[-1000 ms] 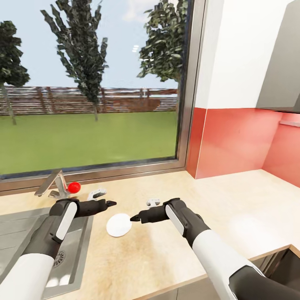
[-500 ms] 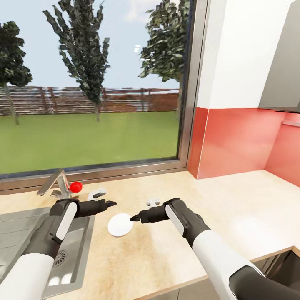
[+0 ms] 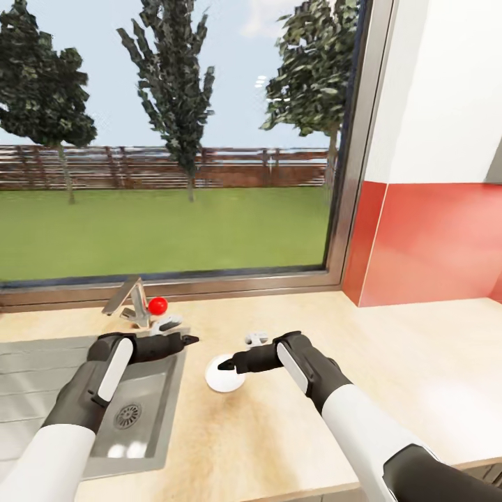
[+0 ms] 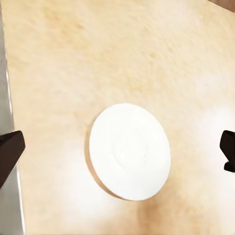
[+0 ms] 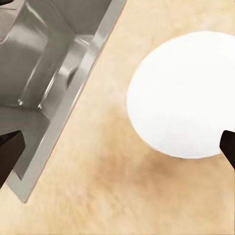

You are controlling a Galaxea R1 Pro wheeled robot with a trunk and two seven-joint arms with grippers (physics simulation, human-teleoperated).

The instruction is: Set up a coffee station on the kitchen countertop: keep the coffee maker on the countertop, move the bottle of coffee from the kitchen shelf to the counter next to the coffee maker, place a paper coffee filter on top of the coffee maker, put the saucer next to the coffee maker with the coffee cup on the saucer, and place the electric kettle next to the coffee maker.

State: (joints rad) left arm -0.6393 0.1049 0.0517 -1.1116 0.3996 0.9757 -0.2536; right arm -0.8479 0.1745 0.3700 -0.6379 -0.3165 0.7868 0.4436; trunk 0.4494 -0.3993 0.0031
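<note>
— Where are the pincers?
— The right gripper [image 3: 224, 364] hangs jaws apart, over the saucer [image 3: 224, 377]. The left gripper [image 3: 188, 339] is also spread, above the sink [image 3: 63, 390] edge.
— And the saucer?
— Flat on the countertop [image 3: 300, 432], just beside the sink.

Countertop [image 3: 279, 432]: pale wood-look surface, mottled beige grain, smooth, faint sheen. Saucer [image 4: 130, 151]: plain white, smooth, glazed-ceramic look, soft gloss. Sink [image 3: 42, 390], beside the saucer: brushed grey metal, satin finish, with light reflections on its walls. Faucet [image 3: 129, 301] behind the sink: same grey metal, with a glossy red knob [image 3: 158, 305]. Backsplash [image 3: 439, 244]: smooth red panel, semi-gloss. Window frame [image 3: 348, 174]: matt grey metal. Both gripper housings: dark matt plastic.
</note>
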